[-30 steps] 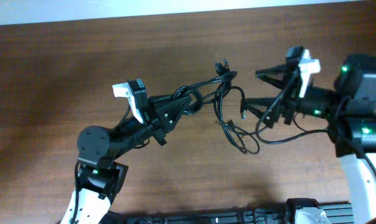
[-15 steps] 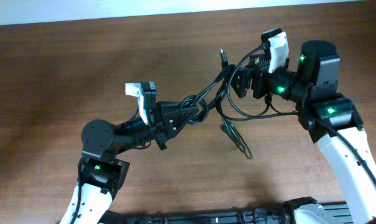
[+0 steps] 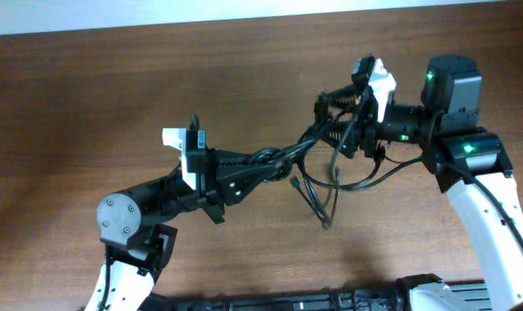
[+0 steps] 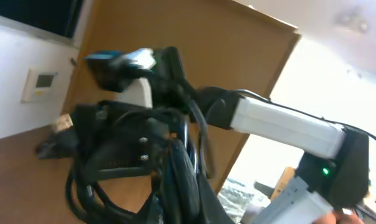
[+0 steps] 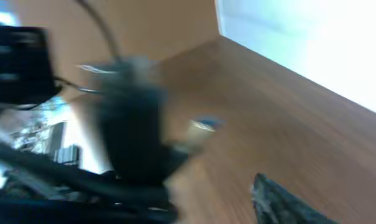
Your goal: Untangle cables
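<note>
Cables [image 3: 297, 155] between left gripper [image 3: 270, 162], right gripper [image 3: 324, 111]

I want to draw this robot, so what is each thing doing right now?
Cables: tangled, strung between both arms, loose loops trailing off.
Left gripper: jaws shut on the cables.
Right gripper: at the cables; its jaws are open and closing.

Cables [image 3: 284, 157] black. Table [image 3: 88, 78] brown, wood-grained. Left arm [image 3: 149, 200] black; right arm [image 3: 486, 216] black, white, green lights.
</note>
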Robot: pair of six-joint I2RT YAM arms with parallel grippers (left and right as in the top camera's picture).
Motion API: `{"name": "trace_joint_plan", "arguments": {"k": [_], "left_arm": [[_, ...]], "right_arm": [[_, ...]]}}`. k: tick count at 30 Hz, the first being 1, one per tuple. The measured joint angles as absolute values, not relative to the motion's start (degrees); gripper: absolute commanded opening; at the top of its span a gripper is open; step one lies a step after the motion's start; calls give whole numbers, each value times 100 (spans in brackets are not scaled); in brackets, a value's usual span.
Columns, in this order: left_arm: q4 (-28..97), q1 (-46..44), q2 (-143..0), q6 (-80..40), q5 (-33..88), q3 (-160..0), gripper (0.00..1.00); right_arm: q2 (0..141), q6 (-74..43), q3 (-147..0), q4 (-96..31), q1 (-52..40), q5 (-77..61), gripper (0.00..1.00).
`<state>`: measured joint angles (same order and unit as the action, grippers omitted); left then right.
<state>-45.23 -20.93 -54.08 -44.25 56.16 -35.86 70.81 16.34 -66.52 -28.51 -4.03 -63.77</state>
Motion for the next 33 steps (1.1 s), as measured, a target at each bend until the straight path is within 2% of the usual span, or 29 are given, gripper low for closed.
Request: {"name": "trace_joint_plan", "arguments": {"k": [1, 2, 5, 14, 17, 20, 25, 29, 33], "left_arm": [[-4200, -2104, -5371, -4421, 5391, -3601, 0], [-3848, -2112, -5349, -4412, 5196, -3627, 0], [-2628, -2137, -5266, -4401, 3830, -3686, 0], [-2161, -2451, -5264, -4401, 1555, -3688, 0], [-2163, -2464, -5266, -4403, 1256, -3688, 0], [-2853, -2421, -5435, -4390, 1468, -3660, 0], [-3538, -2198, -5955, -4375, 1732, -3651, 0], [-3498, -2174, -5959, -4353, 1691, -3651, 0], [-2681, -2255, -5946, -4313, 1076, -3671, 0]], "right_arm": [[7089, 1778, -6652, -2827, -403, -6869, 6], [7100, 1811, -6650, -2797, -397, -7105, 4], [7175, 1962, -6641, -2805, -305, -7887, 4], [7266, 1970, -6641, -2936, -421, -8134, 4], [7271, 1973, -6643, -2932, -423, -8149, 5], [7264, 1975, -6643, -2919, -670, -8093, 6], [7225, 1817, -6646, -2967, -1638, -6558, 7], [7172, 1752, -6646, -3004, -1800, -6049, 7], [7181, 1671, -6643, -3105, -1804, -5859, 7]]}}
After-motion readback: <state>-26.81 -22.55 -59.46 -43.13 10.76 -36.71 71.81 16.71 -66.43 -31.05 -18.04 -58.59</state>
